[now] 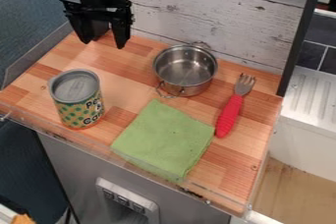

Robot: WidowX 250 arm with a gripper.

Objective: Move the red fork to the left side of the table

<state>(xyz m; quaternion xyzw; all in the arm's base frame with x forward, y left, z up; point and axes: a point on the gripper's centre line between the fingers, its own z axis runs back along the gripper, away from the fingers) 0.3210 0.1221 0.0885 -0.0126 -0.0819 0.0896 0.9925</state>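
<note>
Fingers (122,27) parted, seemingly above the table (125,105); red fork (230,113) well apart.

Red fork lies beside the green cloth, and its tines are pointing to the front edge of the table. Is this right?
Not quite. In the camera view, the tines of the red fork point toward the back wall, not the front edge of the table. It does lie beside the green cloth.

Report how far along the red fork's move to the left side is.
Done: nothing visible; the red fork lies on the right side of the table, beside the pot and green cloth.
In hand: nothing; the gripper hangs open at the upper left.
Left: grasping, carrying and setting down the fork.
</note>
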